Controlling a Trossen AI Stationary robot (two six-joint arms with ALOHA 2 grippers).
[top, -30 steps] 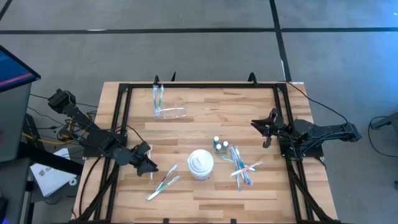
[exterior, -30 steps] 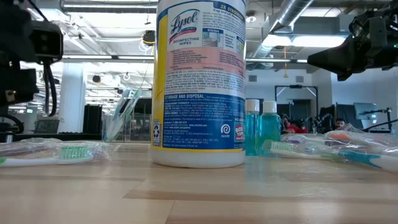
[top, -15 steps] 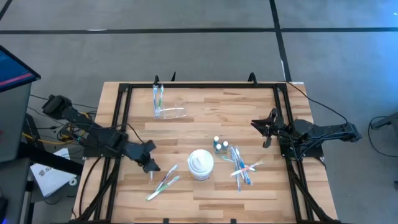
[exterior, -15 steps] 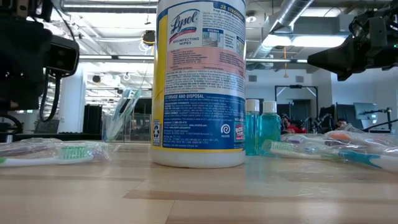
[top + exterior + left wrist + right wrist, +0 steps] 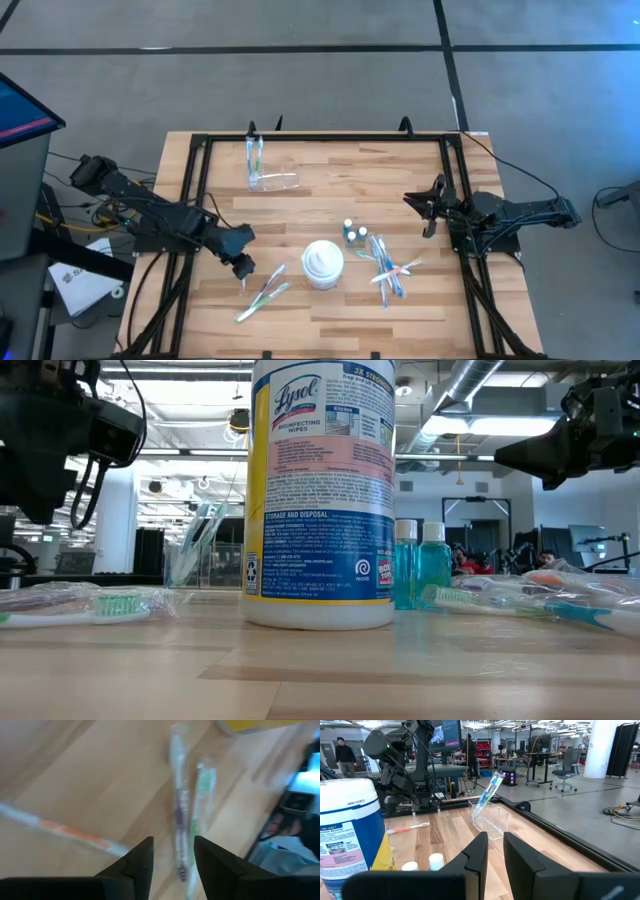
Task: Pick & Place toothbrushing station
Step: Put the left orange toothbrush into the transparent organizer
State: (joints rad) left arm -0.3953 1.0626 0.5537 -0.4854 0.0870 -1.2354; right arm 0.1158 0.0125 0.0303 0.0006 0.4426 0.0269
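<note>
Wipes tub (image 5: 323,264) stands mid surface (image 5: 330,200), near the front. Three small bottles (image 5: 352,234) sit just behind it to the right. Toothbrush pile (image 5: 387,266) lies right of the tub. Two wrapped toothbrushes (image 5: 264,292) lie left of the tub, w/ the left end effector (image 5: 242,268) just beside them. Clear cup (image 5: 272,181) w/ toothbrushes (image 5: 254,156) sits at the back left. Right end effector (image 5: 424,208) hangs near the right edge.
</note>
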